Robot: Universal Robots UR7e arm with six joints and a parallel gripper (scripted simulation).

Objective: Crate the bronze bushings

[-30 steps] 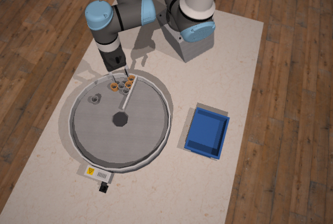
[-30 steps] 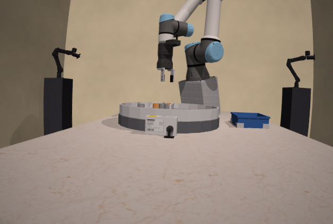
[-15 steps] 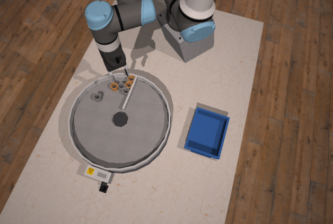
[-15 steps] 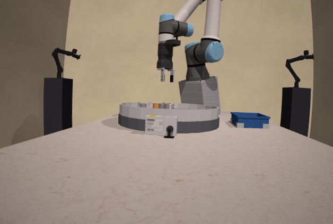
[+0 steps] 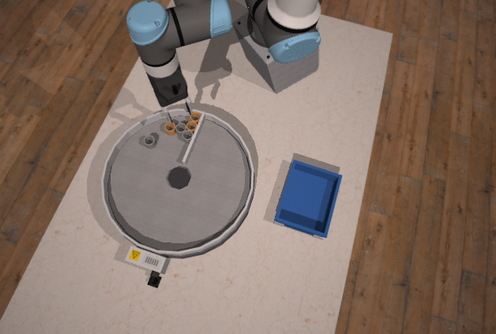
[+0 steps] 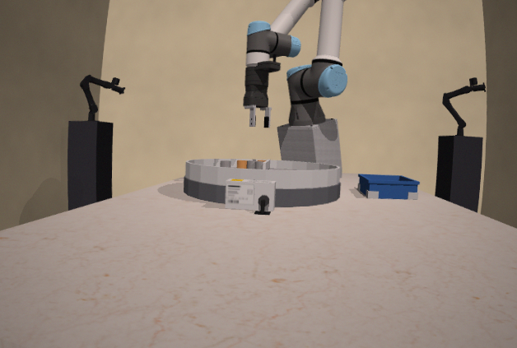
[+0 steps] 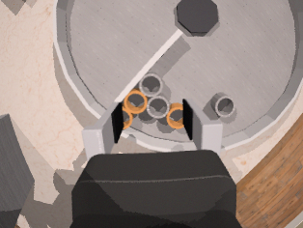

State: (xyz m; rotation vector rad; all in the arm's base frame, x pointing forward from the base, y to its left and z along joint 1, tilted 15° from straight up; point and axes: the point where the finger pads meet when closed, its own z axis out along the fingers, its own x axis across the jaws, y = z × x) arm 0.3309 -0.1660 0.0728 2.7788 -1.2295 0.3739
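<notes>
The round grey turning table [image 5: 178, 179] carries a cluster of bushings at its far rim, against a white guide bar [image 5: 193, 137]. Three bronze bushings [image 5: 170, 128] [image 5: 191, 125] [image 5: 195, 116] sit there with two steel bushings [image 5: 180, 126] [image 5: 187, 135]. A third steel bushing [image 5: 148, 139] stands alone to the left. My gripper [image 5: 177, 110] is open and empty. It hangs well above the cluster in the side view [image 6: 258, 118]. In the wrist view my gripper's fingers frame a steel bushing [image 7: 158, 106] flanked by bronze ones [image 7: 136, 100] [image 7: 176, 117]. The blue crate [image 5: 308, 197] is empty.
The table has a raised rim and a dark octagonal hub [image 5: 178, 178]. A control box with a warning label [image 5: 144, 258] sits at its front. The arm's grey pedestal [image 5: 280, 69] stands behind. Two black camera stands [image 6: 90, 160] [image 6: 458, 168] flank the bench.
</notes>
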